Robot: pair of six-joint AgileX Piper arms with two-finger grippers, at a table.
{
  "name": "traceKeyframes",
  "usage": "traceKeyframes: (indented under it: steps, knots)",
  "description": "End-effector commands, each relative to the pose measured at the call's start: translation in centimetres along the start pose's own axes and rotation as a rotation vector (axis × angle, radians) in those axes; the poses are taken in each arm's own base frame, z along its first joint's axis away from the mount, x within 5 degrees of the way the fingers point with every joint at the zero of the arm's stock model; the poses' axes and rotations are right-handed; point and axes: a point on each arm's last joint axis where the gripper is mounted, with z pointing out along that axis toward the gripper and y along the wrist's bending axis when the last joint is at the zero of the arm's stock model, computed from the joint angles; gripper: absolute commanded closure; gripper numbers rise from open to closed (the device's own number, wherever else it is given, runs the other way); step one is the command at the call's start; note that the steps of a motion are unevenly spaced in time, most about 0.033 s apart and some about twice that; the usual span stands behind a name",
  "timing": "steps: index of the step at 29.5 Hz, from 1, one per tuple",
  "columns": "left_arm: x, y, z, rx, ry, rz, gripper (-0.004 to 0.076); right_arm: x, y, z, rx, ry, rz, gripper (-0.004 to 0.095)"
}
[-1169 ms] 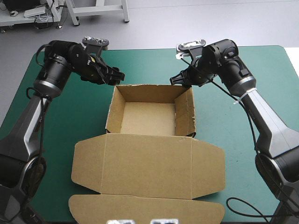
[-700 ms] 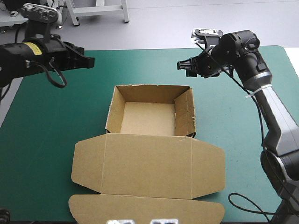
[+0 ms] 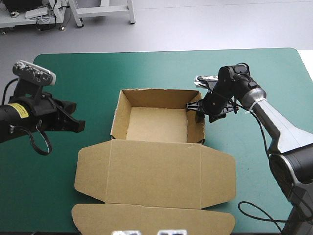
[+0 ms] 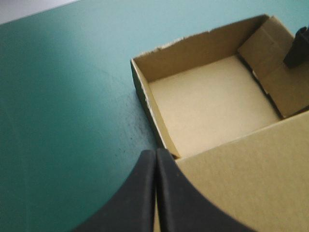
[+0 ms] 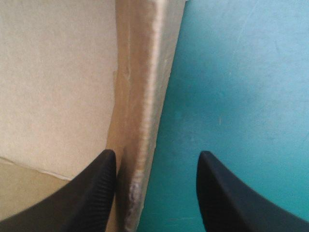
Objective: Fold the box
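Observation:
The brown box (image 3: 155, 125) stands mid-table as an open tray with its walls raised. Its lid (image 3: 156, 174) lies flat toward the near edge. My left gripper (image 3: 78, 126) hovers over the teal-green cover left of the box, shut and empty. In the left wrist view its fingertips (image 4: 156, 153) meet in one arch pointing at the tray's near left corner (image 4: 169, 150). My right gripper (image 3: 198, 111) is open at the tray's right wall. In the right wrist view this gripper (image 5: 157, 154) straddles the wall's top edge (image 5: 142, 96), one finger inside the tray and one outside.
The lid's tuck flap (image 3: 151, 219) reaches almost to the near table edge. A cable loop (image 3: 254, 215) lies at the near right corner. Bare teal-green cover (image 3: 58, 186) spreads left of the lid and right of the box (image 3: 254, 161).
The left arm left the tray's back left corner, swung out to the left and toward the near side, and its fingers shut. The right gripper came down from behind onto the right wall.

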Motion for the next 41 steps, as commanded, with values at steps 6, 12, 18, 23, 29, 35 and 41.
traceKeyframes:
  steps: [6,12,18,23,29,35,41]
  knots:
    - [5.4,-0.5,1.3,0.025,0.137,-0.009,0.0733,1.0,0.4,-0.8,-0.079,-0.026,-0.056,0.0917]
    - [8.6,-0.7,2.0,0.029,0.192,-0.019,0.0733,0.9,0.1,-1.1,-0.074,-0.041,-0.037,0.0926]
    - [11.1,-0.9,2.0,0.029,0.206,-0.031,0.0733,0.8,-4.0,-4.1,-0.049,-0.091,0.078,0.0926]
    - [11.7,-1.0,1.9,0.026,0.184,-0.031,0.0733,2.3,-10.2,-8.8,0.085,-0.164,0.196,0.0926]
    - [11.6,-1.0,1.9,0.025,0.177,-0.031,0.0733,5.8,-17.9,-14.5,0.260,-0.288,0.353,0.0926]
    - [11.7,-1.0,1.9,0.027,0.182,-0.050,0.0733,9.7,-25.0,-17.0,0.354,-0.318,0.576,0.0925]
    - [11.7,-1.0,1.9,0.027,0.182,-0.057,0.0733,11.5,-29.1,-17.1,0.427,-0.336,0.694,0.0925]
